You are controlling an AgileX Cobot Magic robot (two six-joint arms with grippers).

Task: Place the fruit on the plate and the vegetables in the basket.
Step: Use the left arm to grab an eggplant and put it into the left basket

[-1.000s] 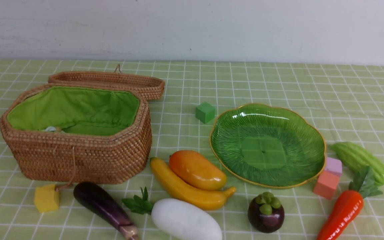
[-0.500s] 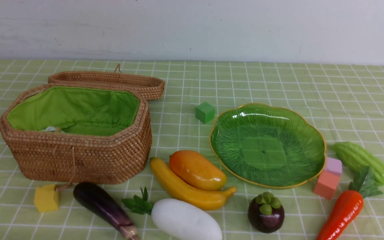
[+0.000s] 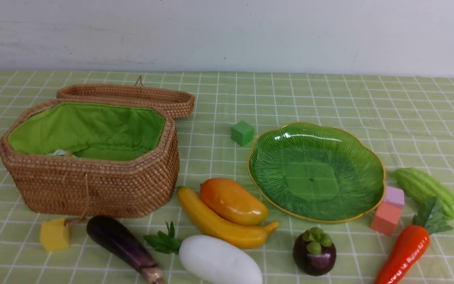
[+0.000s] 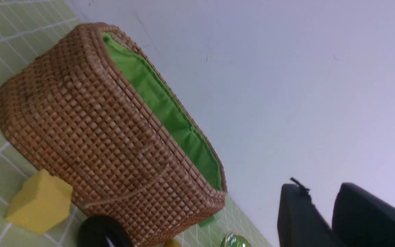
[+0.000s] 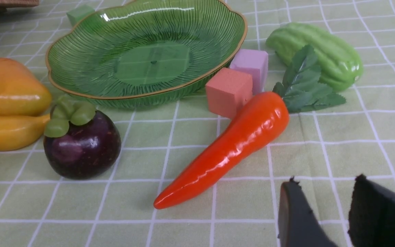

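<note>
radish [image 3: 219,260] and carrot [image 3: 404,250] cut off below, eggplant [image 3: 120,244] stem cropped

Ahead of my right gripper [image 5: 325,180], bare cloth [image 5: 321,151] up to the carrot [image 5: 231,144]; beyond, orange cube [image 5: 228,91] and pink cube [image 5: 250,65] crowd the plate [image 5: 142,94] rim. The way is open ahead of my left gripper [image 4: 321,187].

My front camera sits between the arms, looking forward and slightly down across the green checked worktop [image 3: 329,90] to the pale wall [image 3: 227,35], far enough back to take in the whole spread. The left wrist camera hangs low and rolled sideways, close against the brown woven green-lined wicker basket [image 4: 98,130], its black left hand [image 4: 321,187] at the frame's edge. The right wrist camera looks low over the black right hand [image 5: 326,180] toward the ribbed green glass plate [image 5: 91,68]; the front view shares both.
</note>
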